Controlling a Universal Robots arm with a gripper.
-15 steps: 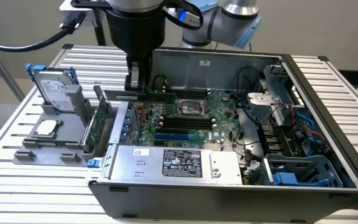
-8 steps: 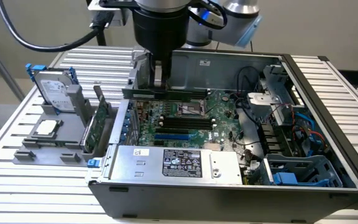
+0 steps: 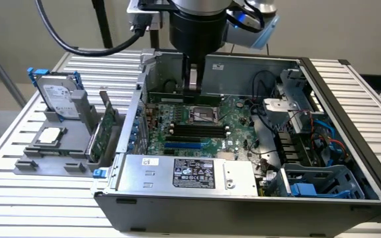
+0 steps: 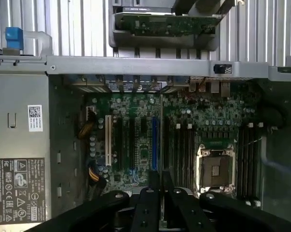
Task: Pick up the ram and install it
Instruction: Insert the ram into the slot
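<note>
The ram [image 3: 167,93] is a slim green stick held level inside the open computer case [image 3: 349,99], above the motherboard [image 3: 237,119]. My gripper [image 3: 194,85] is shut on the ram's middle. In the wrist view the ram [image 4: 161,140] shows edge-on as a thin line running out from between the black fingers [image 4: 150,198], with the gripper [image 4: 161,180] above the board. The black memory slots [image 3: 197,130] lie beside the empty processor socket [image 3: 201,115]. In the wrist view the slots [image 4: 184,150] sit between the ram's edge and the socket [image 4: 215,169].
A grey holder [image 3: 51,163] at the exterior view's left carries a hard drive [image 3: 61,99], a square silver chip [image 3: 50,135] and a green expansion card [image 3: 104,130]. The power supply [image 3: 187,173] fills the case's near side. Cables [image 3: 309,129] and a drive cage [image 3: 316,183] crowd the exterior view's right.
</note>
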